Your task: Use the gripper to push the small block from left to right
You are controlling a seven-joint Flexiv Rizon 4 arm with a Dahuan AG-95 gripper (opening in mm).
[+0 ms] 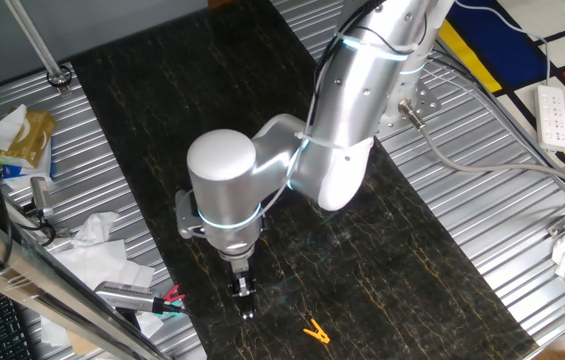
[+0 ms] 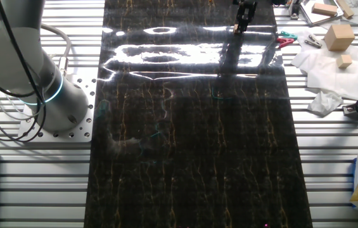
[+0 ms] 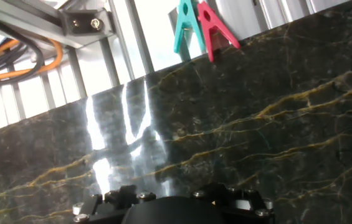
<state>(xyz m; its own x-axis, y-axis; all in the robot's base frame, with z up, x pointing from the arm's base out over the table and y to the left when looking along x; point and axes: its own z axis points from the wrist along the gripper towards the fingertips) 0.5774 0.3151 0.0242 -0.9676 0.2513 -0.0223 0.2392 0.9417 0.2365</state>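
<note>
One silver-grey arm reaches over the dark marbled slab that lies on the ribbed metal desk. Its pincer points straight down, with the tip at or just above the slab's surface. In both fixed views the black fingers are too small to judge any gap between them. The hand view shows black parts of the pincer along its lower edge, but I cannot tell from them how far the pincer is open. Nothing can be seen held in it.

In the other fixed view, a tiny light-brown piece sits at the pincer tip, toward the arm's base. What this is, and whether it is part of the fingers, touches them or is separate, cannot be made out. It does not show clearly in the remaining two views.

A yellow-orange clip lies on the slab near the pincer, on the side away from the cluttered desk edge. On that cluttered side, a red clip and a teal clip sit together just off the slab's edge. Farther out the same way are crumpled white tissue and two larger wooden blocks. A white power strip lies well apart from the pincer, beyond the arm's base.
</note>
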